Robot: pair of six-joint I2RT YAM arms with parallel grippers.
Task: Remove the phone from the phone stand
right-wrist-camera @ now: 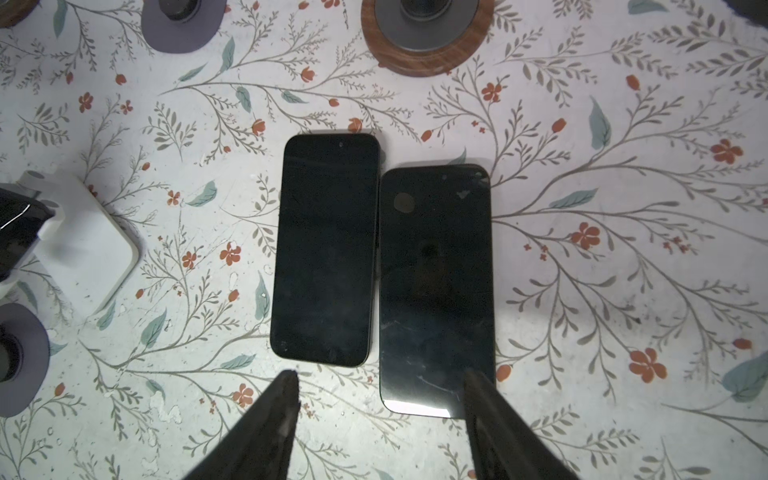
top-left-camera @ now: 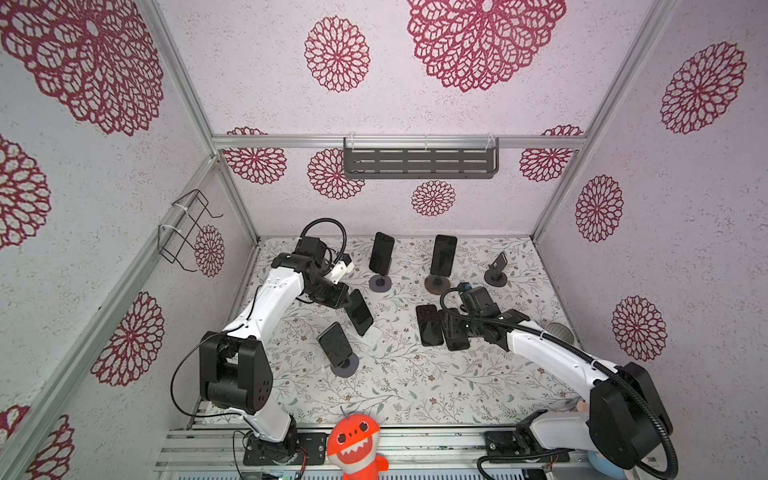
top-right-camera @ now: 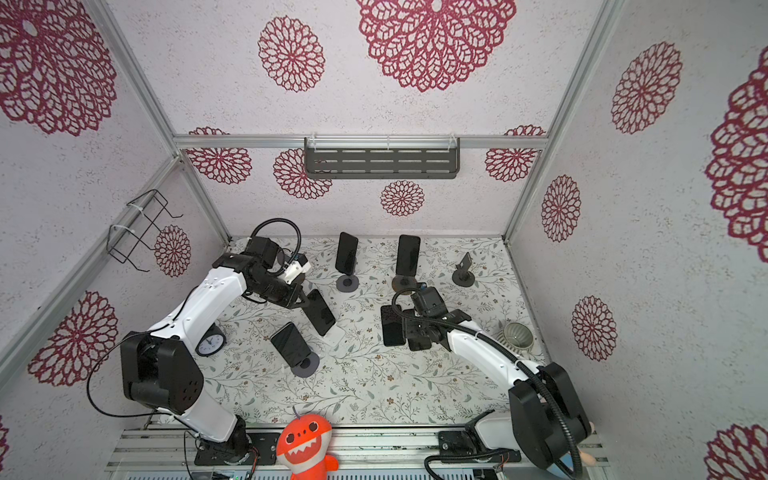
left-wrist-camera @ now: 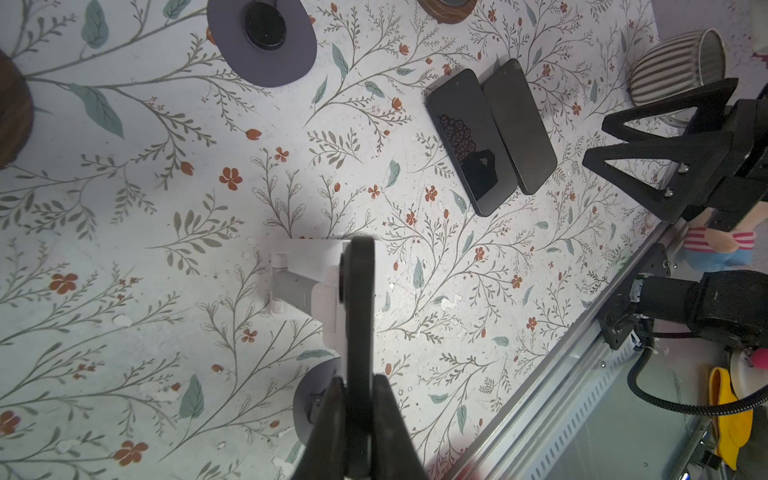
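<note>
Left end effector (left-wrist-camera: 358, 379) is clamped on the faces of the phone (left-wrist-camera: 357, 299), which is tilted at the white stand (left-wrist-camera: 307, 270) on the bench (left-wrist-camera: 124, 249). Right end effector (right-wrist-camera: 380, 374) is apart, above two phones (right-wrist-camera: 328, 249) lying flat.

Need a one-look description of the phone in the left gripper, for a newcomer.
On the flowered table, look left of centre for the only white, square-based stand. The phone leaning on it has the left gripper clamped on its edge; the other propped phones sit on round bases, and two more lie flat.
</note>
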